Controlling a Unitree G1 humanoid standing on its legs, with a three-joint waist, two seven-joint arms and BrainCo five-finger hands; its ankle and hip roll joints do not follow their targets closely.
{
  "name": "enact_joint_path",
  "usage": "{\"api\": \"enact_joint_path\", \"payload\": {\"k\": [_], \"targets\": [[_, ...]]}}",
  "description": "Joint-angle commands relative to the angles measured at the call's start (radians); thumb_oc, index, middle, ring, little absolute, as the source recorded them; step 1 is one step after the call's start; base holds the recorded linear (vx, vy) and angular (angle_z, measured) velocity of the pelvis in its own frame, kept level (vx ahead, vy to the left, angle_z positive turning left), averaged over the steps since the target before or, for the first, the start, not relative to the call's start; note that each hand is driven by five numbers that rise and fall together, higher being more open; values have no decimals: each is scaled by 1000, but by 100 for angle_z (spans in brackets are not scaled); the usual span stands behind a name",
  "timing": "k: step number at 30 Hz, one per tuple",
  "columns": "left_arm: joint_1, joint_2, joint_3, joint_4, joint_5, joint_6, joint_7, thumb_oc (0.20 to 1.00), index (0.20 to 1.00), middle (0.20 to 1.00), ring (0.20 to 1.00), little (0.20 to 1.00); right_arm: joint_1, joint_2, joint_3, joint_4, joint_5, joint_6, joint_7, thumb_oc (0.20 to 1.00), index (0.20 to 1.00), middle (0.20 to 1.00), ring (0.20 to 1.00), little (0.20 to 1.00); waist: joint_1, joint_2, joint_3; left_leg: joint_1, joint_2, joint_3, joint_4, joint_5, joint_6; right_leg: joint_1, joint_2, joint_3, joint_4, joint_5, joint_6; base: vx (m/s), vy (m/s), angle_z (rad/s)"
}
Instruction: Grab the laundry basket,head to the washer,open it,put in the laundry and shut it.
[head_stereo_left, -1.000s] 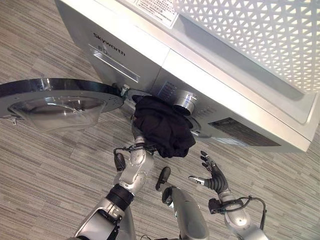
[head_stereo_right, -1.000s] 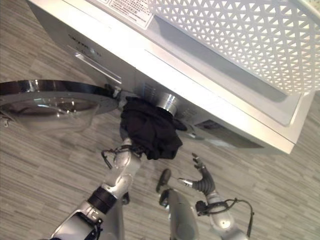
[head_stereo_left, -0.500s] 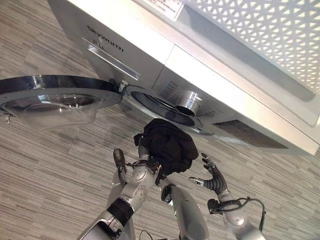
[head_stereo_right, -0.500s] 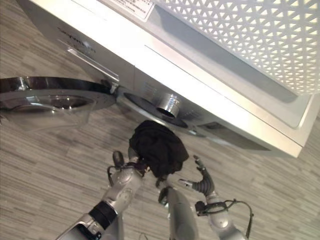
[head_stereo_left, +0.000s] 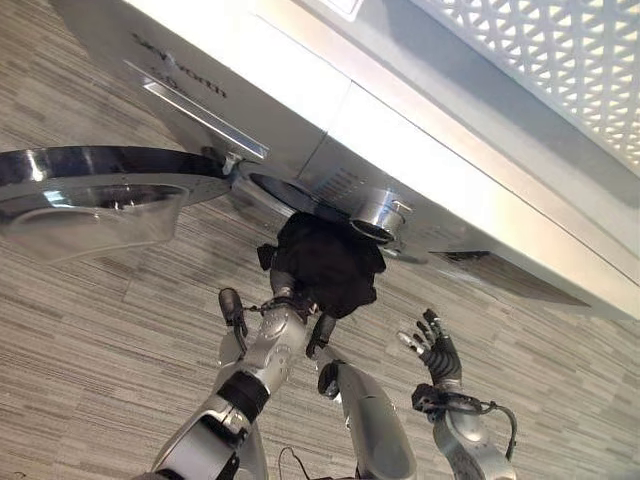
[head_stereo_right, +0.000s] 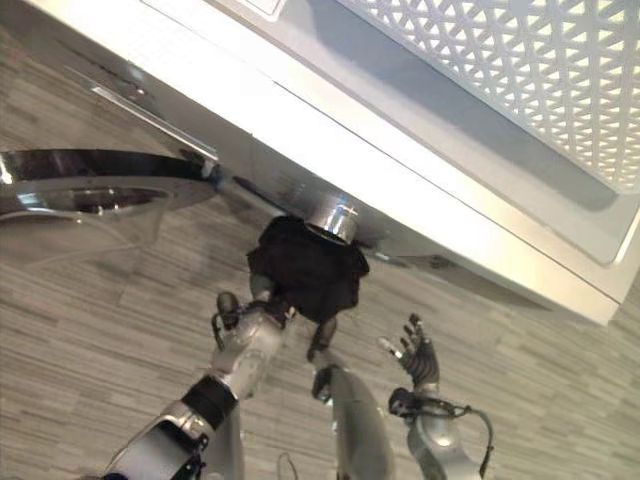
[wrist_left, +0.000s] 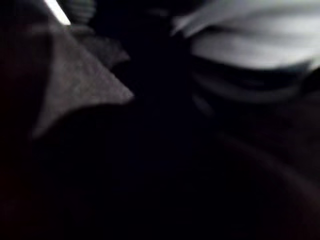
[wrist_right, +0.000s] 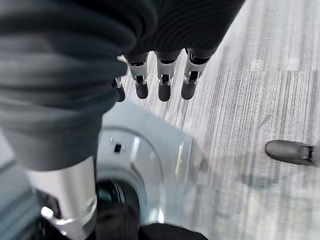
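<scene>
black cloth, the bundled laundry, sits bunched over the left hand, whose fingers are buried in it, so whether they clamp it i cannot tell; half a second ago the bundle hung clear of the washer, and now it is against the drum mouth just ahead of the hand, beside the swung-open door. right eye view: the right hand waits off to the side, fingers spread apart. left wrist view: dark cloth close up. right wrist view: straight fingers over floor. loading looks under way.
</scene>
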Motion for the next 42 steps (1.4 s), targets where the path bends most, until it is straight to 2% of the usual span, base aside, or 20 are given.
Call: {"api": "enact_joint_path", "payload": {"k": [1, 3, 5, 11, 21, 29, 34, 35, 37, 42], "targets": [[-32, -112, 9, 29, -28, -48, 8, 200, 200, 200, 200, 200, -14, 27, -82, 4, 170, -81, -19, 1000, 1000, 1000, 1000, 1000, 4, -8, -12, 32, -98, 90, -118, -33, 45, 48, 97, -20, 113, -98, -7, 33, 7, -4], [-45, -114, 25, 37, -39, -49, 12, 200, 200, 200, 200, 200, -20, 38, -87, 11, 197, -84, -18, 1000, 1000, 1000, 1000, 1000, 4, -11, -13, 27, -99, 90, -117, -36, 48, 41, 97, -20, 116, -94, -5, 30, 2, -3], [-99, -118, 87, 67, -61, -58, 34, 200, 200, 200, 200, 200, -20, 50, -83, 0, 250, -87, -1, 1000, 1000, 1000, 1000, 1000, -2, -24, -14, 10, -103, 87, -110, -49, 53, 24, 96, -17, 122, -89, -2, 60, 12, -3], [-170, -109, 152, 112, -65, -67, 59, 200, 200, 200, 200, 200, -31, 43, -62, -11, 272, -87, 27, 1000, 1000, 1000, 1000, 1000, -14, -36, -16, -10, -105, 86, -97, -65, 59, 3, 95, -10, 132, -80, 4, 36, 10, -4], [-369, -56, 238, 175, -46, -82, 111, 200, 200, 200, 200, 200, -56, 0, -58, -47, 294, -70, 82, 1000, 1000, 1000, 1000, 1000, -56, -63, -40, -55, -121, 91, -62, -123, 83, -16, 88, 19, 113, -11, 45, 55, 33, -5], [-604, 77, 305, 305, -105, -58, 113, 200, 200, 200, 200, 200, -65, -50, -101, -67, 281, -40, 93, 1000, 1000, 1000, 1000, 1000, -96, -75, -78, -49, -138, 106, -50, -170, 99, 21, 84, 77, 62, 42, 78, 65, 57, -12], [-752, 204, 302, 397, -138, -23, 80, 200, 200, 200, 200, 200, -82, -75, -146, -73, 274, -21, 97, 1000, 1000, 1000, 1000, 1000, -122, -76, -109, -38, -150, 119, -50, -198, 110, 57, 83, 132, 20, 99, 110, 59, 59, -14], [-754, 205, 302, 399, -139, -23, 78, 200, 200, 200, 200, 200, -83, -74, -146, -73, 274, -21, 97, 1000, 1000, 1000, 1000, 1000, -122, -77, -108, -38, -149, 119, -50, -198, 110, 57, 83, 132, 20, 100, 109, 50, 53, -28], [-863, 282, 230, 428, -112, 10, 52, 200, 200, 200, 200, 200, -83, -92, -184, -79, 265, -6, 104, 1000, 1000, 1000, 1000, 1000, -140, -73, -129, -33, -152, 126, -39, -219, 119, 78, 76, 170, 5, 134, 127, 75, 48, -24], [-1017, 334, 143, 473, -88, 30, 21, 200, 200, 200, 200, 200, -87, -113, -246, -73, 246, 4, 102, 1000, 1000, 1000, 1000, 1000, -152, -73, -141, -31, -159, 137, -34, -233, 127, 100, 69, 207, -23, 182, 147, 46, 30, -17]]}}
